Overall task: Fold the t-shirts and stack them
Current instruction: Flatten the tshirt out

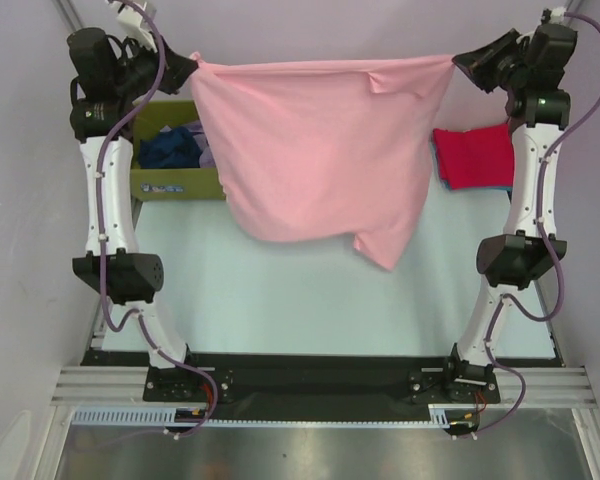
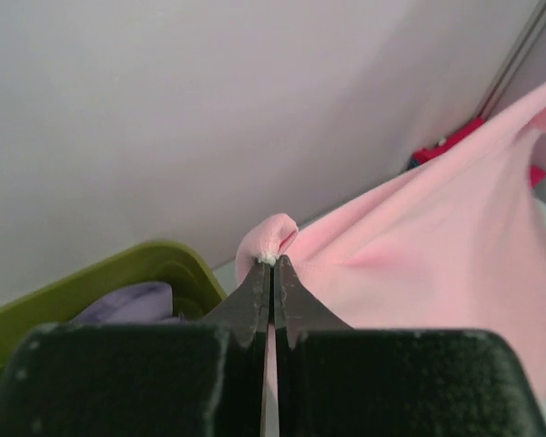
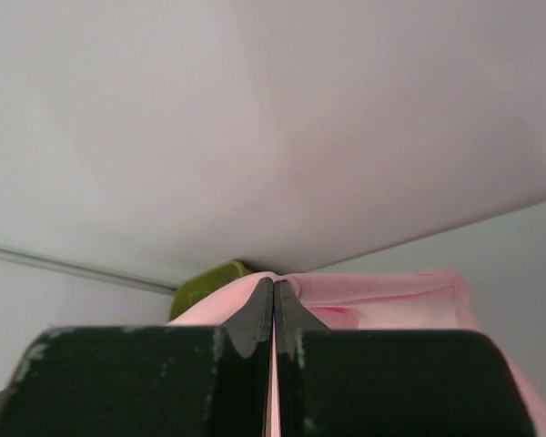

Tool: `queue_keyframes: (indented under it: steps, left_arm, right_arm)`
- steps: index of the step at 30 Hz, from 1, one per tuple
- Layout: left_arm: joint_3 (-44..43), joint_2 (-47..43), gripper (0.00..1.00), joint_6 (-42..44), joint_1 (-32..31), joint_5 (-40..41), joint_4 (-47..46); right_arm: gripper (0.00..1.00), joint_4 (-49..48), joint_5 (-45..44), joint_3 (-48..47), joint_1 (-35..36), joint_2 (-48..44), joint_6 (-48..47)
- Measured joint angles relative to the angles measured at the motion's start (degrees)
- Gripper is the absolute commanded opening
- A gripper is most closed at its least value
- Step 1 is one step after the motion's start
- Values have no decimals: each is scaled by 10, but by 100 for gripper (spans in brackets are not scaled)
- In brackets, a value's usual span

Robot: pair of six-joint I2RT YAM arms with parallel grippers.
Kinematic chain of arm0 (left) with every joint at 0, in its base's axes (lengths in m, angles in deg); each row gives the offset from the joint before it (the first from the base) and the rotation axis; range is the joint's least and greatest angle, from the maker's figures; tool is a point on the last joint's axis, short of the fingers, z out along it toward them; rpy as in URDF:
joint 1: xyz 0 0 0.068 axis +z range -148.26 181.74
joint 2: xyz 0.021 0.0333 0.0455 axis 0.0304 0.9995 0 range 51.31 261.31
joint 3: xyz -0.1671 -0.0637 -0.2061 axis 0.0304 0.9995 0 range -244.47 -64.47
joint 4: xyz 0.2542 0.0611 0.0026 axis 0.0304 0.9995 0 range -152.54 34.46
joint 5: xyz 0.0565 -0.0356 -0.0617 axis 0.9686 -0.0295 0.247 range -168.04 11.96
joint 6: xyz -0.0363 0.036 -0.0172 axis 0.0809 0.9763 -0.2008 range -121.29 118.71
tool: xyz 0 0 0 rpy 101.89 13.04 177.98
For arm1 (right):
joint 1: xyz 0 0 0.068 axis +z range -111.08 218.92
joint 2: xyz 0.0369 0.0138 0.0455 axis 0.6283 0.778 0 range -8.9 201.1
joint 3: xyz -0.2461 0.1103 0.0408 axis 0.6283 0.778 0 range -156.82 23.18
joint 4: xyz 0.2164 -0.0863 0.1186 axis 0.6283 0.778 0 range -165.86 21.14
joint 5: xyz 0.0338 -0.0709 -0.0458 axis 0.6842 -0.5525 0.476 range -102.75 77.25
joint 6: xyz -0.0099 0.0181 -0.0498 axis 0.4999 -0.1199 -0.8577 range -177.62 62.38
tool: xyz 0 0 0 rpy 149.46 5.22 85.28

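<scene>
A large light pink t-shirt hangs stretched in the air between my two grippers, its lower part drooping towards the table. My left gripper is shut on its left top corner. My right gripper is shut on its right top corner. A folded red shirt lies on a light blue one at the far right of the table. Navy and lavender shirts lie in the olive-green bin.
The olive-green bin stands at the far left under my left arm; it also shows in the left wrist view and the right wrist view. White walls close in both sides.
</scene>
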Motion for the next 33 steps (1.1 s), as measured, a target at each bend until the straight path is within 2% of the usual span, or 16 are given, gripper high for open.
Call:
queue_keyframes:
  steps: [2, 7, 10, 14, 18, 21, 25, 28, 30, 32, 33]
  left_arm:
    - [3, 0, 0, -14, -2, 2, -16]
    - [113, -64, 4, -12, -15, -12, -73]
    - [242, -127, 8, 5, -23, -40, -112]
    - [432, -200, 10, 47, -27, -63, -145]
    - [625, -257, 17, 130, -28, -73, -133]
    - [765, -296, 20, 224, -33, -81, -104]
    - [923, -329, 28, 403, -47, -76, -42]
    - [978, -332, 30, 509, -62, -45, 9]
    - [984, -337, 34, 566, -68, -23, 41]
    - [983, -355, 38, 593, -72, -4, 45]
    - [981, -367, 43, 593, -75, 12, 40]
  right_arm:
    - [0, -17, 10, 12, -11, -5, 26]
    - [0, -70, 17, 132, -31, -104, 43]
    - [0, -81, 16, 213, -36, -176, 27]
    - [0, -104, 6, 435, -40, -316, -2]
    - [0, -113, -8, 676, -40, -430, -19]
    - [0, -112, -16, 848, -40, -485, -23]
    - [0, -101, -29, 1039, -23, -526, -24]
    - [0, -101, -33, 1112, 7, -541, -24]
    - [0, -96, -35, 1126, 18, -539, -26]
    - [0, -95, -42, 1126, 10, -537, -30]
    - [0, -96, -45, 1126, 2, -536, -33]
